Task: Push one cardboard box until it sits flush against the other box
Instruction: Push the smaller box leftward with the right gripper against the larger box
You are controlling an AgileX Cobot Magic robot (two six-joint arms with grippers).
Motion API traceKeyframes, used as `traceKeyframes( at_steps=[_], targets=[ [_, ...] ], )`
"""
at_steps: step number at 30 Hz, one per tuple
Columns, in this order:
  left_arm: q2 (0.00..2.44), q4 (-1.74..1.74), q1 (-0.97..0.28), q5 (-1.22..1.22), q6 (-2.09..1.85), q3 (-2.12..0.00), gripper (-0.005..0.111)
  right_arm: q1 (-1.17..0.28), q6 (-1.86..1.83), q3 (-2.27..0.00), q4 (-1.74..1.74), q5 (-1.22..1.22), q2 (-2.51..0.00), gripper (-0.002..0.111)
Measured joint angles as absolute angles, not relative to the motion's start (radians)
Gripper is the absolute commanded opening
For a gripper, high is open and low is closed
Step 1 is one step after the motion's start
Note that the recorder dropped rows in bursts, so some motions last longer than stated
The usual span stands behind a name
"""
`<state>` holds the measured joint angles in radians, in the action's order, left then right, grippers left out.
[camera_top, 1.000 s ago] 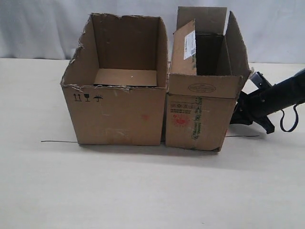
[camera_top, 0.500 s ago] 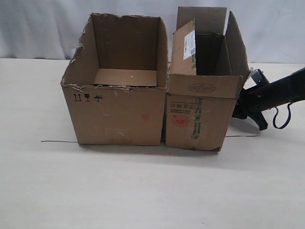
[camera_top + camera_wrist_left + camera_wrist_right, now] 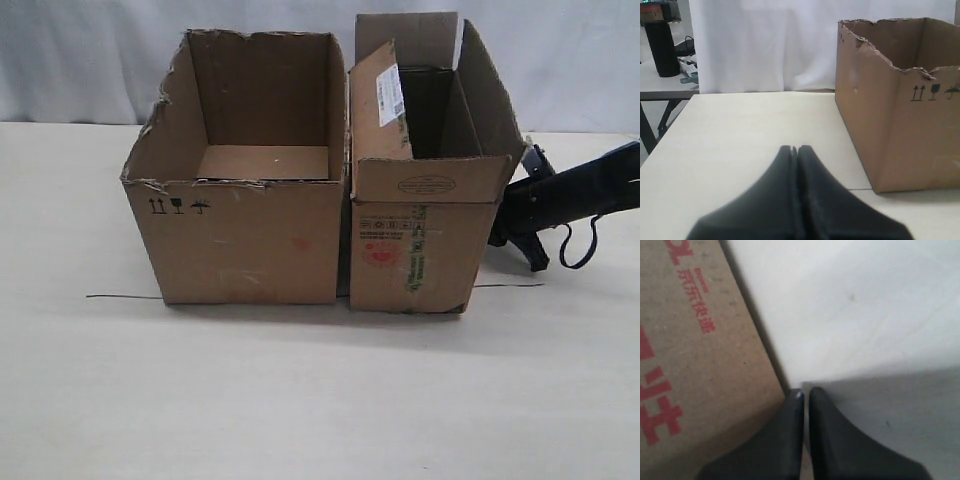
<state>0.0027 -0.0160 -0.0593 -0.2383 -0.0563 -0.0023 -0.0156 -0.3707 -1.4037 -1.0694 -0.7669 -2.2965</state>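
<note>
Narrow brown cardboard carton (image 3: 425, 240), flaps upright, white label (image 3: 390, 95), red-green print, beside wider ragged-rimmed brown carton (image 3: 240, 240), slim gap between, right gripper (image 3: 805, 392) clenched empty at its side, left gripper (image 3: 796, 150) clenched empty.

You face a pale worktop (image 3: 300, 400) backed by a white curtain (image 3: 80, 60); a dark side table (image 3: 667, 94) stands beyond its edge.

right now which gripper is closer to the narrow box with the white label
Right. The right gripper is at the printed side wall of the narrow box. The left gripper sits apart from the wider box, on its far side.
</note>
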Motion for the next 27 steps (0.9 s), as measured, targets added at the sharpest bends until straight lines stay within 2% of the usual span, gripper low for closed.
traceKeyframes(
  at_steps=[12, 27],
  targets=[
    [0.003, -0.016, -0.059, -0.238, -0.056, -0.002, 0.0, 0.061, -0.356, -1.402, -0.84, -0.952, -2.271, 0.005],
    [0.003, -0.016, -0.059, -0.238, -0.056, -0.002, 0.0, -0.031, -0.33, -1.396, -0.845, -0.905, -2.265, 0.005]
  ],
)
